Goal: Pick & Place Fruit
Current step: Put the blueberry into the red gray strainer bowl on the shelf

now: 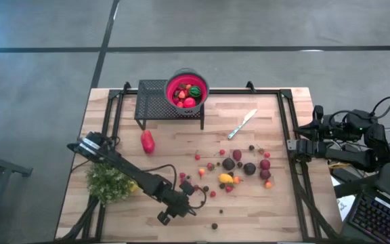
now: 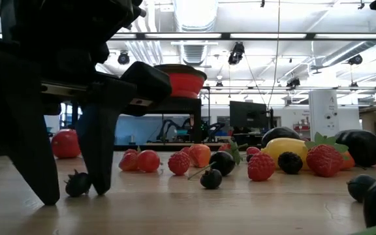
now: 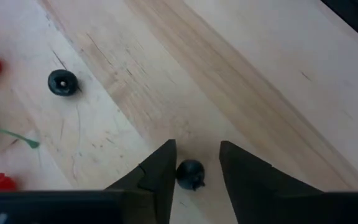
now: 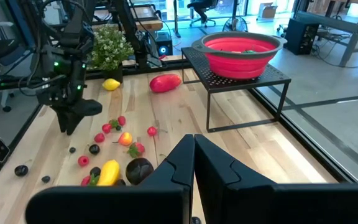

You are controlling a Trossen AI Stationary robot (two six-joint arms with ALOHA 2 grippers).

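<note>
A pale wooden counter (image 1: pixel 263 203) stands on a grey floor; beyond it is a workshop with ceiling lights and monitors. Going left to right, there is a bushy plant (image 1: pixel 107 181) at the near left, a larger red piece (image 1: pixel 147 142), a black mesh stand (image 1: pixel 156 100) carrying a red bowl (image 1: pixel 187 90) with fruit in it, a silver knife (image 1: pixel 242 124), and the scattered fruit (image 1: pixel 239 166) mid-counter. The left tool (image 3: pixel 195 171) is low over the near counter, its fingers partly open on either side of a small dark berry (image 3: pixel 190 174) that still sits on the wood. The right tool (image 4: pixel 194 163) is fully closed and empty at the right edge.
</note>
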